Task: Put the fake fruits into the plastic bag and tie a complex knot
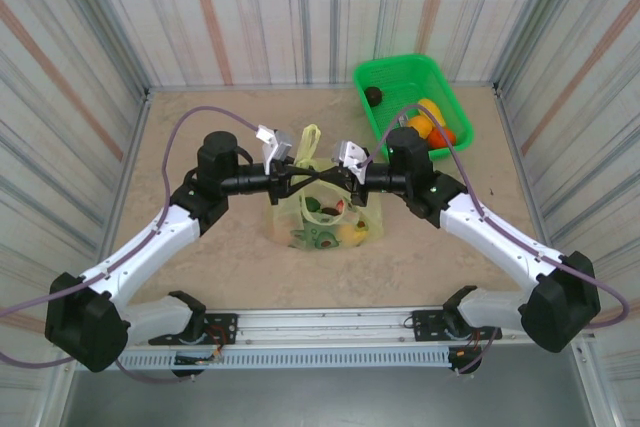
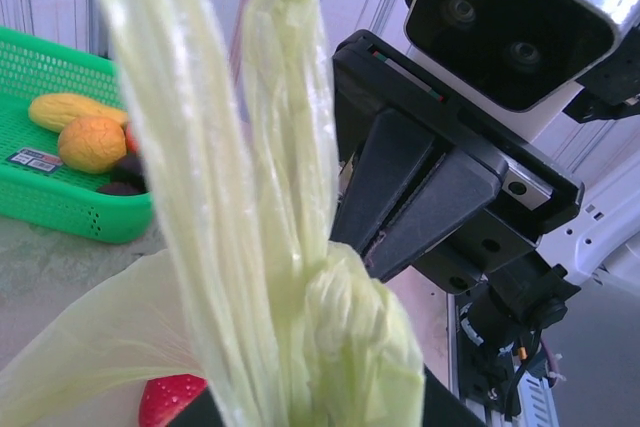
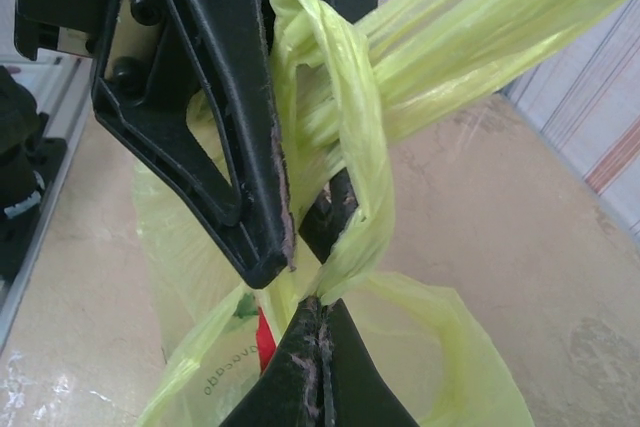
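The plastic bag (image 1: 300, 225) sits in the middle of the table, and we can see fake fruits (image 1: 330, 212) inside it. Right above the bag, the two grippers meet nose to nose at its handles (image 2: 290, 147). The right gripper (image 3: 318, 327) is squeezed tight on one handle strip. The left gripper (image 1: 303, 175) has its fingers close together with plastic between them, but we cannot tell if it pinches.

The bag is thin, soft and slippy, and the fruits look light. We think it is best to grab the bunched strips close to the twist (image 3: 350, 167), not the bag's sides.

Far behind the bag, to the right, a green basket (image 1: 405, 77) holds other fruits (image 1: 432, 127).
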Available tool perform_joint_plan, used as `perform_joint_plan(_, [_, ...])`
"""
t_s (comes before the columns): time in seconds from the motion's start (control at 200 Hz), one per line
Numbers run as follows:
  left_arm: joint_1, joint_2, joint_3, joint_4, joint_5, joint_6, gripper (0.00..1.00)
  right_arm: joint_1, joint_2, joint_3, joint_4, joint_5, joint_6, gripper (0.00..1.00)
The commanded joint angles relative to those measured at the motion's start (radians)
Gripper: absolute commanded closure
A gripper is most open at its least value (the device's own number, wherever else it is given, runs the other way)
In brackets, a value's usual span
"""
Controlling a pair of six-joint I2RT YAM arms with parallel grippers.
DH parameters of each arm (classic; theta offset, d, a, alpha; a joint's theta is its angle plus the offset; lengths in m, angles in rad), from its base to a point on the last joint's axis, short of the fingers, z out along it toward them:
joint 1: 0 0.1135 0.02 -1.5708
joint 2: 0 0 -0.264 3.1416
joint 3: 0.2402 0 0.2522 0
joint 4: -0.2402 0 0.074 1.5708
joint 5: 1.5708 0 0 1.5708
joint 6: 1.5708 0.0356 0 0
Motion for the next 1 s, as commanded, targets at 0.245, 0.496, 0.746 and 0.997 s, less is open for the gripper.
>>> perform_joint_plan(0.245, [0.006,0.008,0.017,-0.011,0.019,-0.009,0.66,0.014,0.001,0.056,-0.051,-0.02,-0.058,1.0])
perform_joint_plan(0.496, [0.007,0.005,0.019,-0.012,0.029,-0.004,0.94,0.015,-0.007,0.048,-0.055,0.017,-0.065,1.0])
perform_joint_plan(0.746, [0.007,-0.016,0.0,0.005,0.002,0.005,1.0,-0.022,-0.098,0.009,-0.034,0.065,-0.033,0.79])
perform_joint_plan(0.997, [0.005,-0.036,-0.027,0.044,-0.013,0.031,1.0,-0.039,-0.146,0.103,-0.042,0.076,0.277,0.53])
